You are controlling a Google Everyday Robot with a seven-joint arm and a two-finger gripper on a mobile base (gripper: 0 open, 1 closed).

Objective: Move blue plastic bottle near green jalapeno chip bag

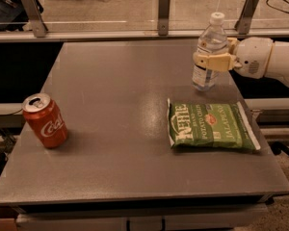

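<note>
Clamping the blue plastic bottle (211, 38) at mid-body, upright just behind the green jalapeno chip bag (212, 127) by the table's (115, 81) far right edge, the gripper (210, 60) appeared to need only 1 gentle, vertical set-down before releasing.

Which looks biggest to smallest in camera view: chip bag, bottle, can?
1. green jalapeno chip bag.
2-3. blue plastic bottle, held by the gripper at far right, and red soda can: alike, the can nearer; unranked.
</note>
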